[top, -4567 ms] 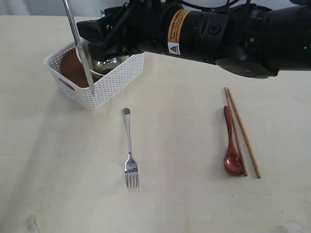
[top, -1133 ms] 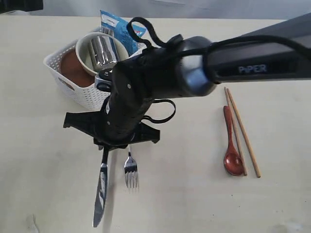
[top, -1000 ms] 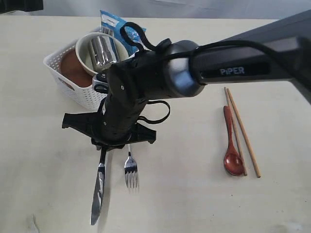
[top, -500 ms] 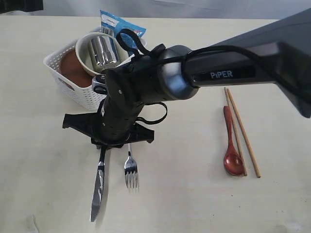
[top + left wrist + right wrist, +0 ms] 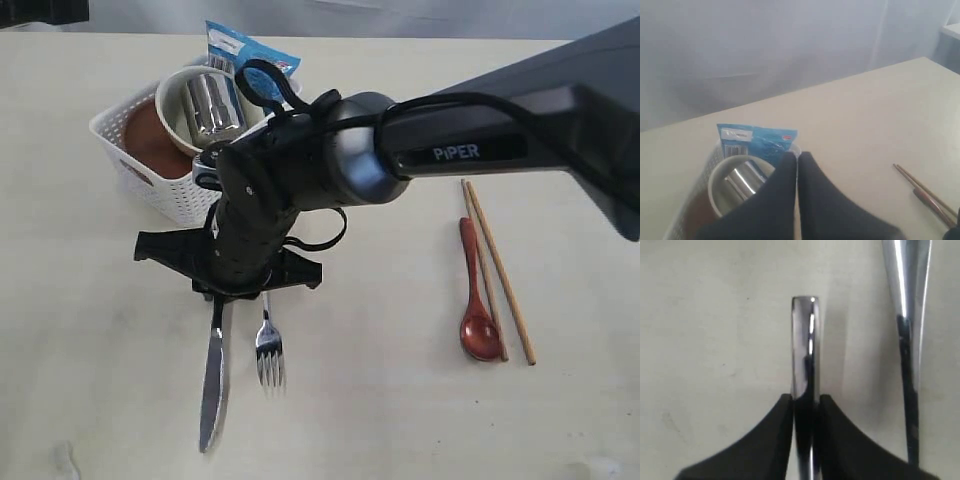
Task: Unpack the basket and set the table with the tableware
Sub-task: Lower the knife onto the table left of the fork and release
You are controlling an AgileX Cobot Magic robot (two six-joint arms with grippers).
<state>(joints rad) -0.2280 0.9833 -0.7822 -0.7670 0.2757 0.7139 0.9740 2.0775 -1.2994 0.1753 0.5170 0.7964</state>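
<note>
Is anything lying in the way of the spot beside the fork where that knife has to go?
Nothing visible. The knife, between the right arm's fingers, is over bare table beside the fork, apart from it.

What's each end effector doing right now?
Left end effector: closed, empty.
Right end effector: closed on the knife handle.
</note>
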